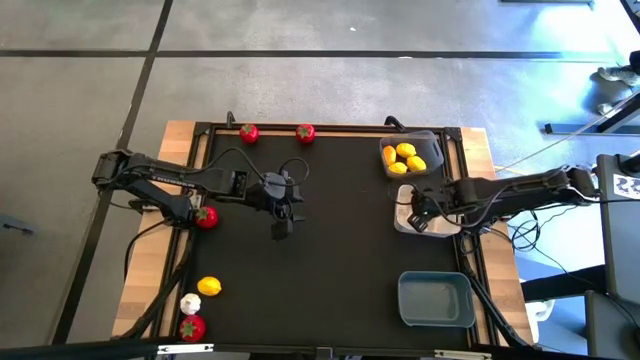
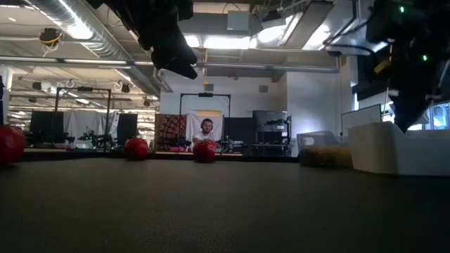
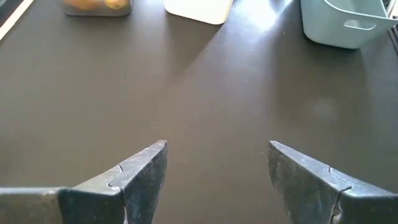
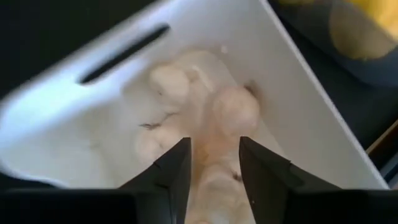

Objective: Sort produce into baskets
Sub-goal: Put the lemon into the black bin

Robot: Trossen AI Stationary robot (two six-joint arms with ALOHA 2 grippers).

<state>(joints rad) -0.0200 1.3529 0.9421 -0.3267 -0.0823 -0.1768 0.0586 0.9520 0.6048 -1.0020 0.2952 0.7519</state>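
My left gripper (image 1: 282, 222) hangs open and empty over the middle of the dark mat (image 3: 217, 168). My right gripper (image 1: 415, 212) is over the white basket (image 1: 404, 224) and part open; several white bulbs (image 4: 235, 109) lie on the basket's floor. The dark grey basket (image 1: 432, 140) holds yellow lemons (image 1: 405, 158). The blue-grey basket (image 1: 436, 300) stands at the near right. Red fruits lie at the mat's far edge (image 1: 249, 132) (image 1: 305, 131) and by the left arm (image 1: 206, 217). A lemon (image 1: 209, 286), a white bulb (image 1: 190, 303) and a red fruit (image 1: 192, 327) lie at the near left. My right gripper's two fingers point down into the white basket from above. A white bulb shows in the gap between them. Whether it is held clear of the other bulbs or lies among them, I cannot tell.
The three baskets stand in a row along the mat's right edge. The mat's middle and near part (image 1: 330, 260) lie bare. Wooden strips (image 1: 145, 290) border the mat, with cables by both arms. A person (image 2: 205, 130) sits far behind the table.
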